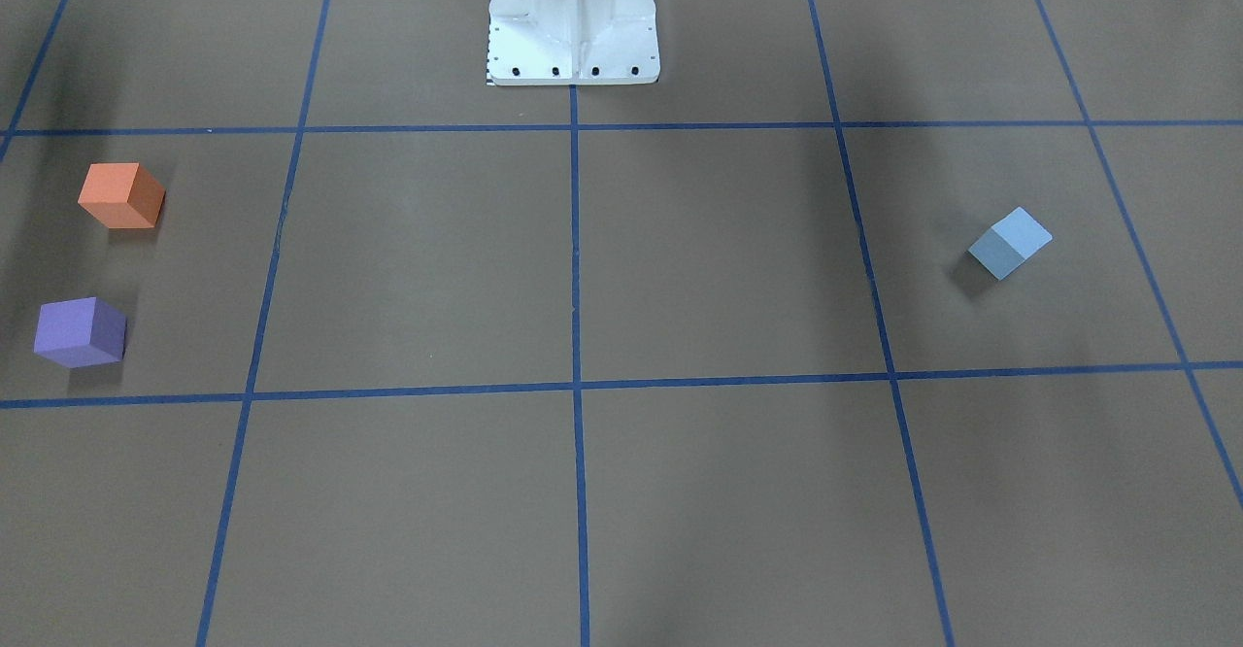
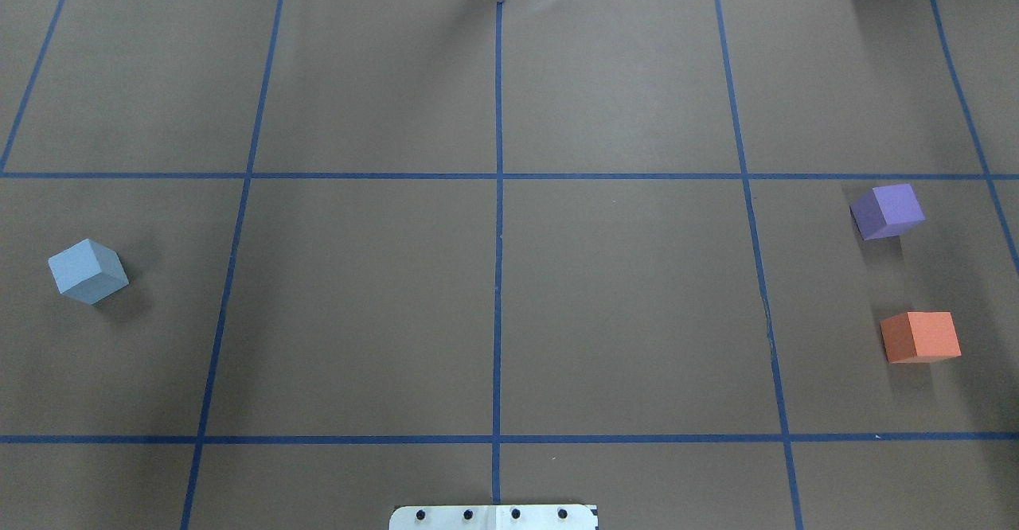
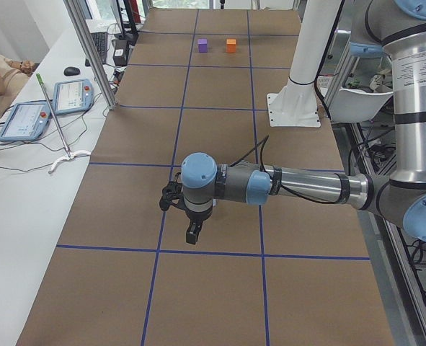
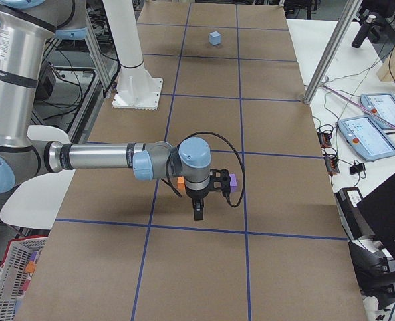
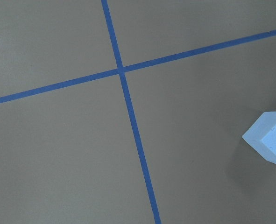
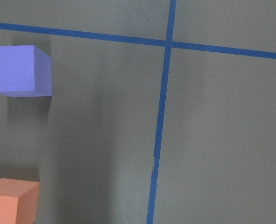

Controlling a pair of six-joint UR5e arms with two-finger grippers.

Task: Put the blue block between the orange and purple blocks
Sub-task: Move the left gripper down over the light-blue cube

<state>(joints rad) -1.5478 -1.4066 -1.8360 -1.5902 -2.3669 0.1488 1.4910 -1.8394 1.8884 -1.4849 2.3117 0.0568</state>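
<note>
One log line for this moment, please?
blue block: untouched, left side | orange block, purple block: apart, right side | left hand, right hand: hovering, grip unclear

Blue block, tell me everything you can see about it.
The blue block is a small pale blue cube, matte and foam-like by its look, with crisp edges and no marks. It sits flat on the brown paper-covered table, turned askew to the tape lines, on the robot's left side. It stands alone, far across from the orange block and purple block. Only the table touches it.
</note>
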